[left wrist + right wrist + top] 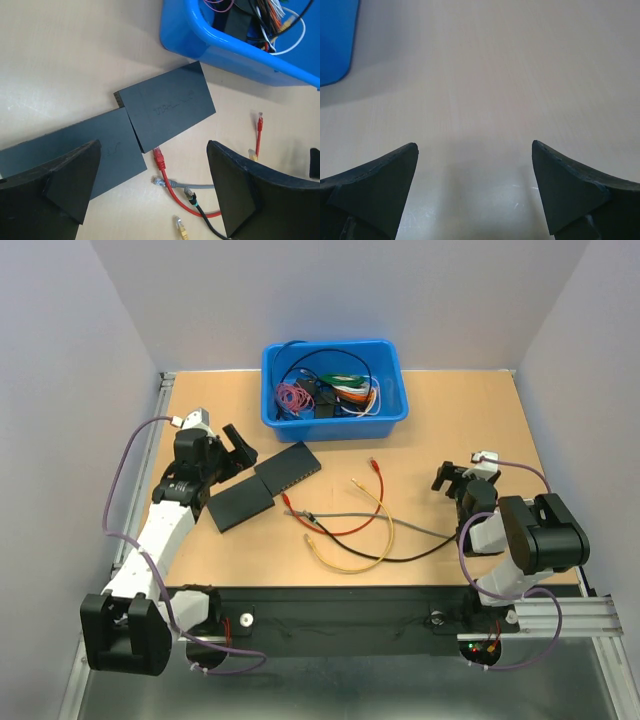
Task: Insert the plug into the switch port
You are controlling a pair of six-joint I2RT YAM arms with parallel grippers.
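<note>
Red plug [158, 156] lies just beside the black switch [167, 107]; left fingers [62, 182] and right fingers [375, 182] spread wide, empty

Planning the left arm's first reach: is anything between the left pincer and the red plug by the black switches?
Nothing visible does. The left pincer hangs open above the red plug, which lies uncovered on the table by the edge of a switch. The grey plug lies close beside it, not over it.
</note>
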